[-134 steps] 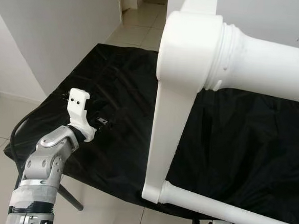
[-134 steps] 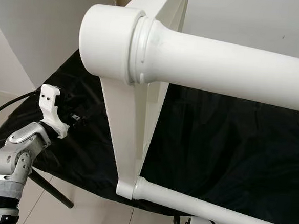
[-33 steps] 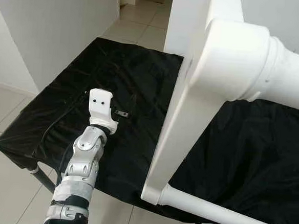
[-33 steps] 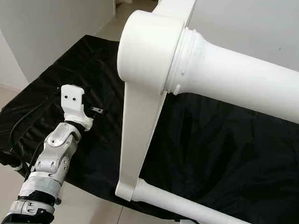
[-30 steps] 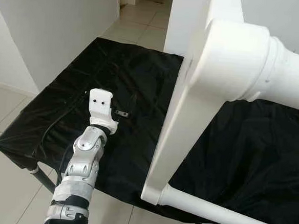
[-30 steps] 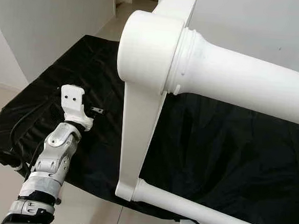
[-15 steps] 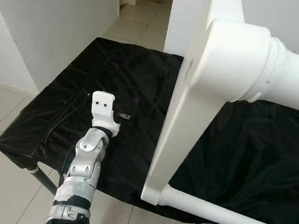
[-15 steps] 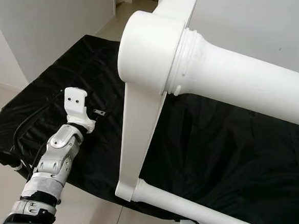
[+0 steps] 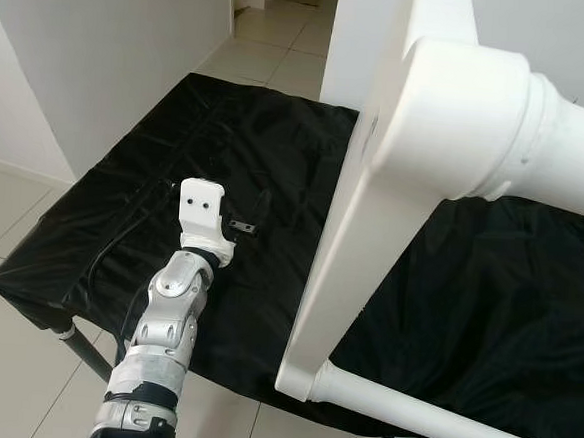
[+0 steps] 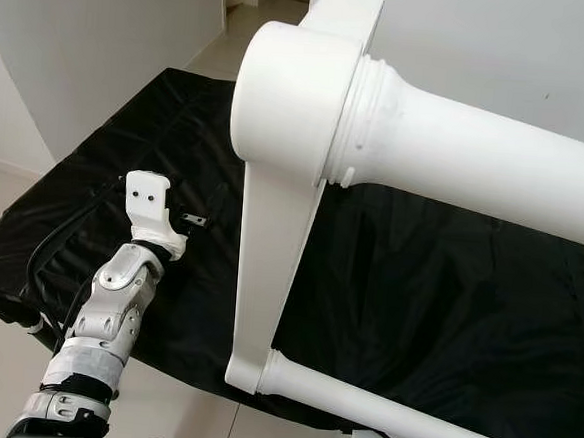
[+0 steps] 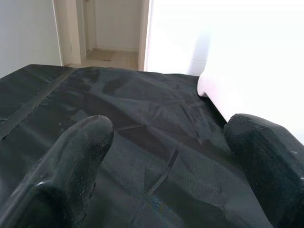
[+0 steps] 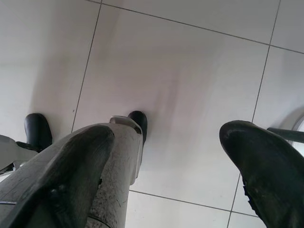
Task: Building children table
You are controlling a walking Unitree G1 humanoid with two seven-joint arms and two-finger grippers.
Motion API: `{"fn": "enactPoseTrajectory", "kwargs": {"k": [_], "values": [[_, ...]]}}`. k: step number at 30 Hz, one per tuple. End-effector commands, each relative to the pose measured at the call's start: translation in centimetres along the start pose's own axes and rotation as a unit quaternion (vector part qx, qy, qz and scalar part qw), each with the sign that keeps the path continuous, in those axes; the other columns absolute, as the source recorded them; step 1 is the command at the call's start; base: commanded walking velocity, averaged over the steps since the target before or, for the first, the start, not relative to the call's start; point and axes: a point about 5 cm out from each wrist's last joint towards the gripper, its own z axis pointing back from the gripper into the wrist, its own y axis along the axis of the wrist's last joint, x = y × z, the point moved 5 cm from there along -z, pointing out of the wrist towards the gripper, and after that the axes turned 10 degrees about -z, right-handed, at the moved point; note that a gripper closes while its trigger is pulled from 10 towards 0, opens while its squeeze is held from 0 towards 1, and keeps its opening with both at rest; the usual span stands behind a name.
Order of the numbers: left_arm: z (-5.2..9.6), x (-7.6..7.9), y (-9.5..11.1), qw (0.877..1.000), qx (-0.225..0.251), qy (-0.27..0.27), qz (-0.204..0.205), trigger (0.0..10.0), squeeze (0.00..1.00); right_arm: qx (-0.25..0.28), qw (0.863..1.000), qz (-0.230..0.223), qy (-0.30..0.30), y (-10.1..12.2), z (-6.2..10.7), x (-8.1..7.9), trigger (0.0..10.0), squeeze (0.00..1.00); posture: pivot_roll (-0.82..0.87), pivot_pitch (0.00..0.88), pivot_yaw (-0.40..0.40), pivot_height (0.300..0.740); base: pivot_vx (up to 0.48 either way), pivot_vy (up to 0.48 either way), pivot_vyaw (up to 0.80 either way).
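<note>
A white children's table frame [image 9: 346, 233] stands on the black cloth [image 9: 156, 159], and one thick round leg [image 10: 456, 160] juts close to my head. My left gripper [image 9: 244, 216] hovers low over the cloth just left of the frame's flat rail, open with nothing between its fingers. In the left wrist view the left gripper [image 11: 171, 137] looks across the cloth, with a white part of the frame [image 11: 247, 71] beside one finger. My right gripper [image 12: 175, 137] hangs open over the floor tiles.
The cloth covers a low work table with a metal leg [image 9: 82, 350] at its near left corner. A white wall [image 9: 94, 45] runs along the left. A tiled doorway [image 9: 275, 27] opens behind. My own foot [image 12: 118, 156] shows below the right gripper.
Over the last second my left arm has hardly moved over the cloth. The frame has stayed put. My head has shifted since the oldest frames.
</note>
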Motion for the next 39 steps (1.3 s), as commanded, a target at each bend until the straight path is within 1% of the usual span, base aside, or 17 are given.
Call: {"fn": "enactPoseTrajectory", "kwargs": {"k": [1,22,39], "values": [[0.01,-0.38,-0.32,1.0,-0.008,0.026,0.005,10.0,0.0,-0.063,0.998,-0.003,-0.014,-3.76,0.9,0.82,10.0,0.0,-0.02,0.0,-0.02,0.74,0.0,0.0,0.0],[0.03,-0.36,-0.47,1.0,-0.015,0.023,0.003,10.0,0.0,-0.049,0.998,-0.026,-0.015,-3.14,0.73,0.57,10.0,0.0,-0.02,0.0,-0.014,0.74,0.0,0.0,0.0],[0.23,-0.35,-0.52,1.0,-0.015,0.025,0.002,10.0,0.0,-0.049,0.998,-0.027,-0.016,-3.2,0.77,0.73,10.0,0.0,-0.02,0.0,-0.021,0.74,0.0,0.0,0.0]]}}
